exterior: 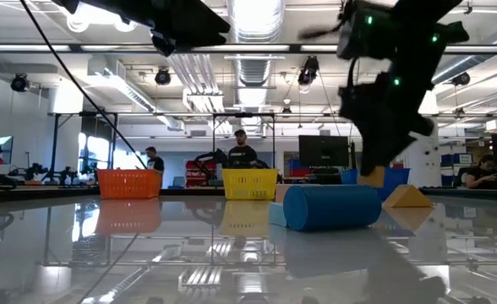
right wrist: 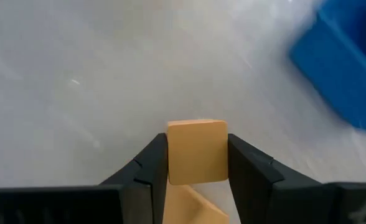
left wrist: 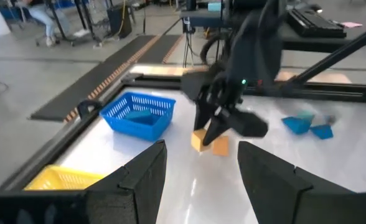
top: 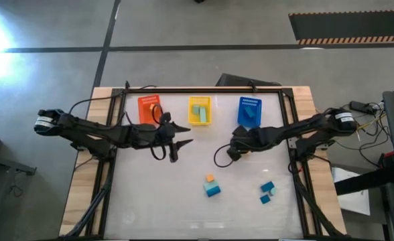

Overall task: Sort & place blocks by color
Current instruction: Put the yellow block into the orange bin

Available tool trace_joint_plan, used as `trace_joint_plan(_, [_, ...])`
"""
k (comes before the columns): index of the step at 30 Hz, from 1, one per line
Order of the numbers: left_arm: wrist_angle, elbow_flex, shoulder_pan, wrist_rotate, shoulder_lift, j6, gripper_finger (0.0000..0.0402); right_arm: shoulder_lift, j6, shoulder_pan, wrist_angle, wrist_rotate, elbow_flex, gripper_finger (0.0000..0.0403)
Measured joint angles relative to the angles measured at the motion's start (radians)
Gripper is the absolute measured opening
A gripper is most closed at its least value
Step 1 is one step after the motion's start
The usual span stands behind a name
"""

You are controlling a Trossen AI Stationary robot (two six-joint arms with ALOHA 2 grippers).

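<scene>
My right gripper (top: 234,154) hangs over the table's middle, just in front of the blue bin (top: 249,112), shut on a small orange block (right wrist: 197,149). My left gripper (top: 180,144) stands open in front of the orange bin (top: 150,109) with nothing between its fingers (left wrist: 142,171). A blue block (top: 212,191) with a small orange one (top: 210,179) beside it lies nearer the front edge. To their right lie teal and blue blocks (top: 269,189). Pale teal blocks (top: 198,110) lie in the yellow bin (top: 208,110). My right gripper pinches the orange block by two opposite sides (right wrist: 170,155) between its two fingers. The fingers slant down on it from above. The block's flat top face shows between them. It sits close over the table; an orange shape (right wrist: 189,208) shows right under it.
The three bins stand in a row at the table's far side. In the low view a blue cylinder (exterior: 329,207) and an orange wedge (exterior: 407,197) lie near the front. Cables run along both arms. People stand in the room behind the table.
</scene>
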Motion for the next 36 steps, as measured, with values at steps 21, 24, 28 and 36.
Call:
trace_joint_plan(21, [0.514,-0.223,-0.106,0.009,0.01,-0.055,0.0183,0.009,-0.696,0.123,1.171,-0.122,-0.047,0.0119])
trace_joint_plan(24, [0.54,-0.213,-0.11,0.011,0.034,-0.052,0.0183,0.043,-0.719,0.123,1.289,-0.161,-0.047,0.0119])
trace_joint_plan(28, [0.575,-0.217,-0.11,0.01,0.066,-0.052,0.0183,0.06,-0.736,0.123,1.362,-0.17,-0.047,0.0119])
trace_joint_plan(36, [0.668,-0.217,-0.11,0.018,0.121,-0.074,0.0227,0.058,-0.755,0.123,1.393,-0.176,-0.047,0.0119])
